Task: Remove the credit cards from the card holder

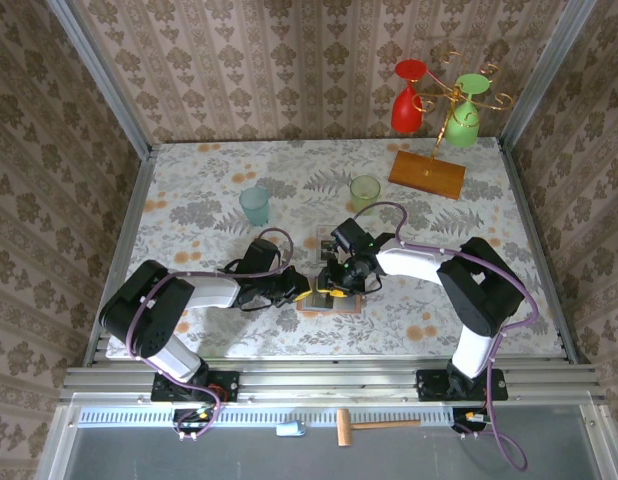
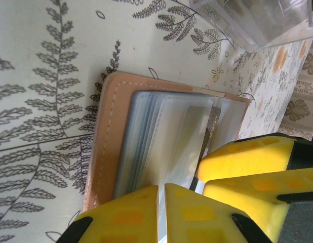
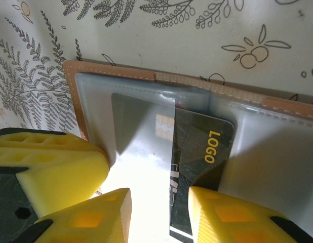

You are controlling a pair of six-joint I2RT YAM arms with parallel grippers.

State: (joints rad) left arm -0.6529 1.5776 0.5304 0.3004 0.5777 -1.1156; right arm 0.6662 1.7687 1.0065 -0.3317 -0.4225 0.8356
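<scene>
— Two pairs of fingers on one small thing. Where exactly is it?

— The card holder (image 2: 108,136) lies open and flat on the bench (image 1: 209,170), near the middle, between the two arms. The left fingers (image 2: 121,217) are pinched almost together on the edge of its clear sleeves (image 2: 161,142), which I read as pinning it down.

— And the credit cards (image 3: 202,147)?

— One shows. It is dark, with a chip and yellow "LOGO" lettering, part under a clear pocket and part bare. Any others are hidden among the sleeves, so I can't count them.

— What about the right fingers (image 3: 232,217)?

— They stand apart, one on each side of the pocket's open edge. There is a plain gap between them and no clamp on the card yet.

— So which way should the pull go?

— Judging by the lettering, the card's long axis runs toward the right wrist, so the card lies straight ahead of those fingers. The right arm is the one placed for it. It should close on the bare long side and draw the card out across the axis while the left arm steadies the card holder. A lengthwise tug would likely jam the card in its pocket.
</scene>
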